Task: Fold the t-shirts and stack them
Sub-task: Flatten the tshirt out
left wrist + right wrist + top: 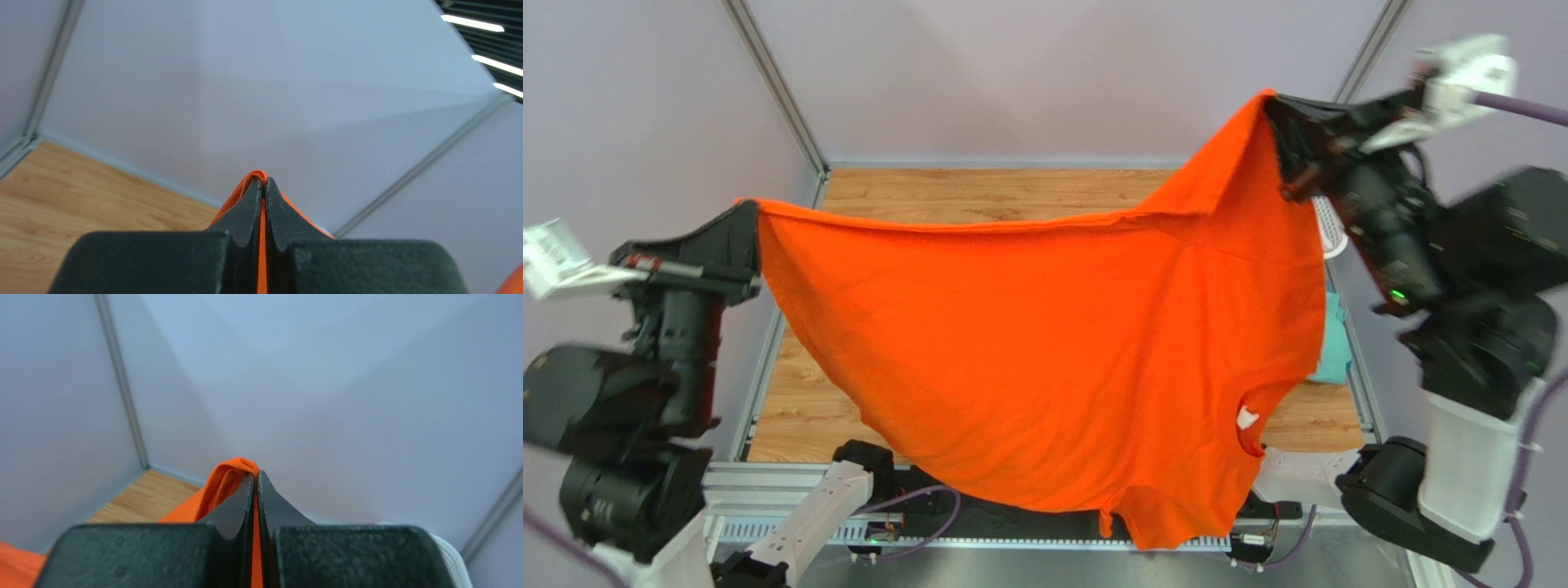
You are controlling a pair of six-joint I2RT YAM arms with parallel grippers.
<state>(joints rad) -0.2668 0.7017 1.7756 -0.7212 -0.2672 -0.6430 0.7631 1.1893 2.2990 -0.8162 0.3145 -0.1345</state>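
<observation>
The orange t-shirt (1051,355) hangs spread in the air above the bench (989,190), with a fold near the right end effector. The left end effector (264,187) is pressed together on one top corner of the cloth, and the right end effector (255,478) pinches the other corner, higher up. A teal t-shirt (1335,349) lies at the bench's right edge, mostly hidden. As I judge it, folding and stacking are not yet begun.

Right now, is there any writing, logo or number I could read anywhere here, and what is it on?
None: no text can be read in any view.
The orange t-shirt is plain, with no print.
The small white patch by its neck opening may be a label, but it is too small to read.
The left gripper and right gripper show plain black fingers with no markings.
</observation>
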